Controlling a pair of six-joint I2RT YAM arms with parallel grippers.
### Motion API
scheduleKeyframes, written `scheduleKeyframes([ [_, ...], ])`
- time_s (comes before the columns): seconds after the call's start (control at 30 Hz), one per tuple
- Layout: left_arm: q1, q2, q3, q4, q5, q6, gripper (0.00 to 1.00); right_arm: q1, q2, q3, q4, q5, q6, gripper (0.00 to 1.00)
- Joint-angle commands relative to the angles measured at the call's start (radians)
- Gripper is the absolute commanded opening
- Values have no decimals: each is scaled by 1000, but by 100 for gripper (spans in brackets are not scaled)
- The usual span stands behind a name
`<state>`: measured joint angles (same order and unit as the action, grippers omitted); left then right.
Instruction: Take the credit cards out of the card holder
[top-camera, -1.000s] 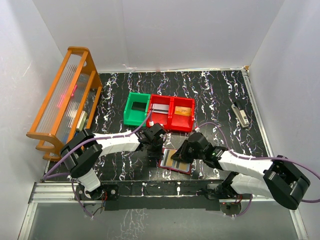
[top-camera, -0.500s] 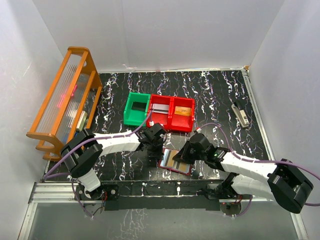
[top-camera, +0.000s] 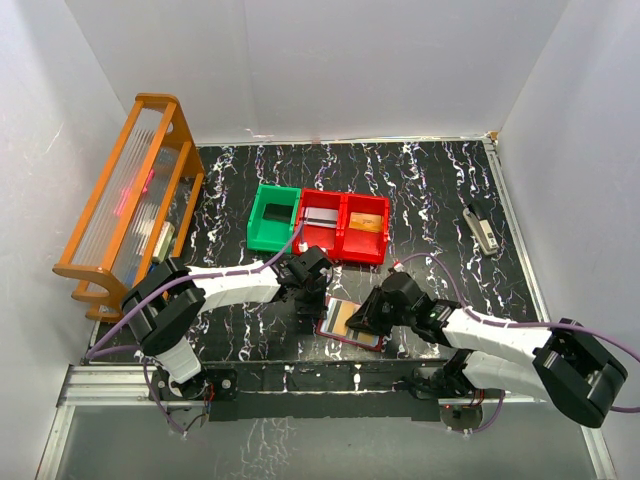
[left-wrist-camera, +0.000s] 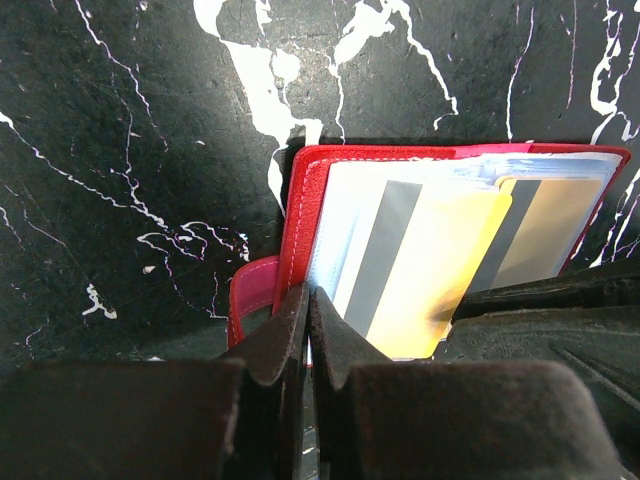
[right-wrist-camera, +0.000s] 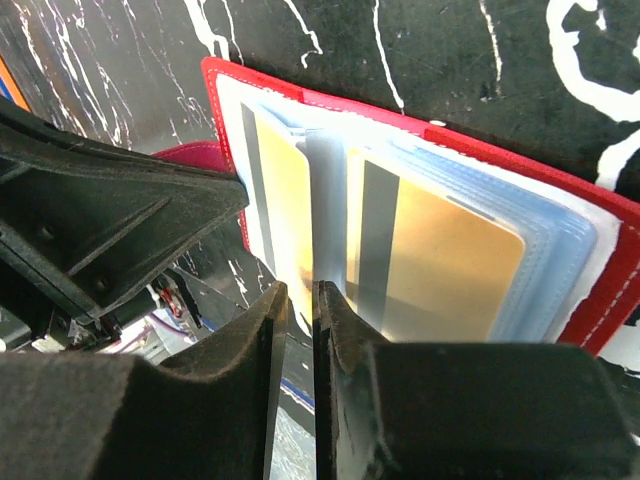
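The card holder (top-camera: 352, 340) (left-wrist-camera: 300, 190) (right-wrist-camera: 605, 285) lies open on the black table, a red wallet with pale clear sleeves. A gold credit card (left-wrist-camera: 440, 265) (right-wrist-camera: 285, 190) sticks partly out of the left sleeve toward the near side. A second gold card (right-wrist-camera: 450, 260) (left-wrist-camera: 555, 210) sits in the right sleeves. My left gripper (top-camera: 309, 303) (left-wrist-camera: 308, 298) is shut on the holder's near left edge, beside the snap tab (left-wrist-camera: 250, 295). My right gripper (top-camera: 360, 320) (right-wrist-camera: 298, 295) stands at the holder's near edge with only a narrow gap, and the left card's edge lies at that gap.
Behind the holder stand a green bin (top-camera: 272, 218) and a red double bin (top-camera: 345, 225), with a tan flat piece in its right compartment. An orange rack (top-camera: 125, 195) lines the left wall. A small grey stapler-like thing (top-camera: 482, 228) lies at the far right.
My right gripper has moved slightly nearer; its jaws closed, then parted slightly. The left gripper and the holder have stayed put.
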<state>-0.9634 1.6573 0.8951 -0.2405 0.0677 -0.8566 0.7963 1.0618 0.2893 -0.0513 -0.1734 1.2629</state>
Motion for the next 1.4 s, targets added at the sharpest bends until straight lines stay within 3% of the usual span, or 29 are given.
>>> scheduleKeyframes([
  [0.0,-16,60,-45,-63,-12,-2,0,-8,-35,5,58,-6,15,17],
  [0.2,-16,63,-41,-60,-8,-1,0,-15,-40,-26,91,-9,37,20],
  [0.4,-15,65,-38,-62,-8,1,0,-17,-37,-1,-22,66,39,22],
  [0.53,-15,70,-39,-53,-3,1,0,-18,-42,-42,91,60,37,24],
  [0.77,-16,79,-30,-54,2,2,0,-19,57,-2,128,21,2,15],
  [0.97,-16,75,-36,-56,-2,1,0,-18,35,-33,172,13,21,0],
  [1.37,-16,62,-45,-77,-22,-2,0,-28,-59,-41,50,-18,-4,0],
])
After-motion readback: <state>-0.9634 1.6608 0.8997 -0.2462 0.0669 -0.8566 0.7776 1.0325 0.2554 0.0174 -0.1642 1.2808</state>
